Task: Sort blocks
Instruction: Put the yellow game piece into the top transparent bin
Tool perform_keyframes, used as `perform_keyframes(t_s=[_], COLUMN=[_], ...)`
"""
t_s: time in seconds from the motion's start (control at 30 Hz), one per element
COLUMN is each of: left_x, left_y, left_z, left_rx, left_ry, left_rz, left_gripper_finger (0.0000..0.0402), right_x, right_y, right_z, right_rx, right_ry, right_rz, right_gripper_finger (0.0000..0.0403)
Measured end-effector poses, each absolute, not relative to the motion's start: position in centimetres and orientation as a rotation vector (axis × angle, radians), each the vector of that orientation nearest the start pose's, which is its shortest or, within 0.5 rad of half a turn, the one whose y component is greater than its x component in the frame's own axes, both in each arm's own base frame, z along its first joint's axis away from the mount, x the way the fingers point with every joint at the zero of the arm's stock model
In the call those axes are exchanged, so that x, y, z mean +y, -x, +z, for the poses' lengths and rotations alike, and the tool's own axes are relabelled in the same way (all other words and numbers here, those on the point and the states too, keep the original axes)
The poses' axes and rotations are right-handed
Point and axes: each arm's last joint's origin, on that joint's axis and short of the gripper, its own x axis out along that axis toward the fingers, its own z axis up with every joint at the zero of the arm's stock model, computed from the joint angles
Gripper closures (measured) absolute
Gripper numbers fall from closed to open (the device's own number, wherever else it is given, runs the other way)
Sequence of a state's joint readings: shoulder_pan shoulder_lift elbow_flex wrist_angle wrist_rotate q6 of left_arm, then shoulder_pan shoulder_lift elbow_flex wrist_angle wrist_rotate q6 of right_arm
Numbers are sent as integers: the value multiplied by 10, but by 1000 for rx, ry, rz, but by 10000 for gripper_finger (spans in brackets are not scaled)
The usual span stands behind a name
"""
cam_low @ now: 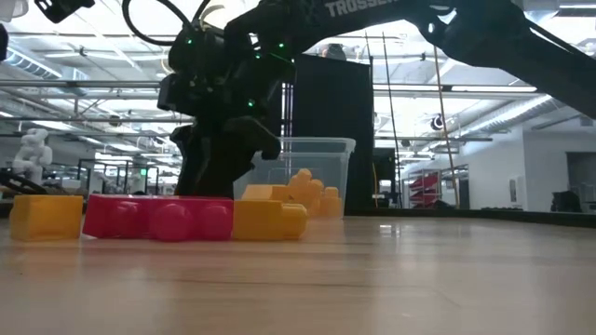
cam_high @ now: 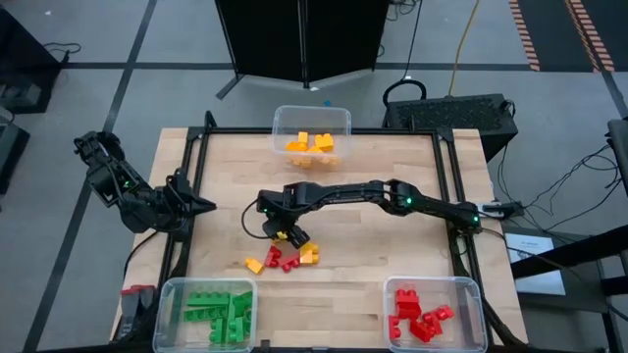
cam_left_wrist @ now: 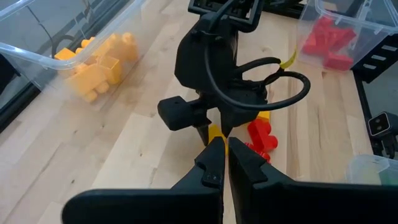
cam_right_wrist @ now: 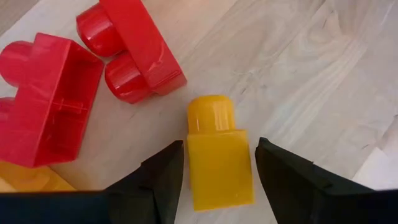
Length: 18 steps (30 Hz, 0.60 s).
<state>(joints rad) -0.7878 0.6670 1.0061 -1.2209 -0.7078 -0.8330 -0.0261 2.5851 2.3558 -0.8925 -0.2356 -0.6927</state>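
My right gripper (cam_high: 287, 233) reaches to the table's middle and stands over a small pile of loose blocks. It is closing around a yellow block (cam_right_wrist: 219, 158) with one round stud. Two red blocks (cam_right_wrist: 134, 56) (cam_right_wrist: 43, 99) and another yellow block (cam_right_wrist: 25, 180) lie flat on the wood beside it. In the low view the right gripper (cam_low: 214, 177) comes down to table level behind a red block (cam_low: 158, 219). My left gripper (cam_high: 206, 206) is shut on nothing at the table's left edge, with its fingers (cam_left_wrist: 214, 163) pressed together. My right gripper has the yellow block between its two open fingers (cam_right_wrist: 165, 180), one along each long side (cam_right_wrist: 193, 168). It comes from above, pointing down, and the stud end sticks out past the fingertips. The block still rests on the wood.
A clear bin with yellow blocks (cam_high: 311, 132) sits at the far edge. One with green blocks (cam_high: 206, 314) is at the near left corner, and one with red blocks (cam_high: 432, 314) at the near right. Loose yellow and red blocks (cam_high: 280, 260) lie near the gripper. Bare wood stretches to the right.
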Motion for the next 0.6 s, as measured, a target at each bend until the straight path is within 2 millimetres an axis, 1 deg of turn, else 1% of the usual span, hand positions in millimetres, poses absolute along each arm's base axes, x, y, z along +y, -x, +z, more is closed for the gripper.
perform_keyframes(t_s=[0.1, 0.2, 0.27, 0.43, 0.5, 0.6], left_x=[-44, -44, -44, -44, -44, -44], left_y=[-70, -70, -70, -70, -70, -70], left_z=[336, 336, 336, 336, 336, 336], left_rx=[613, 613, 613, 613, 613, 614], left_ry=[204, 204, 204, 203, 204, 203], left_rz=[191, 191, 191, 191, 191, 190], left_gripper_finger=[398, 398, 398, 398, 398, 398], right_x=[-7, -7, -7, -8, -8, -8], right_y=[-538, -539, -539, -539, -538, -538], right_z=[158, 151, 142, 135, 135, 135], right_rx=[996, 1015, 1033, 1056, 1064, 1071], right_ry=[470, 450, 438, 423, 414, 396], right_rz=[560, 558, 559, 562, 558, 546], right_gripper_finger=[214, 216, 216, 222, 240, 284])
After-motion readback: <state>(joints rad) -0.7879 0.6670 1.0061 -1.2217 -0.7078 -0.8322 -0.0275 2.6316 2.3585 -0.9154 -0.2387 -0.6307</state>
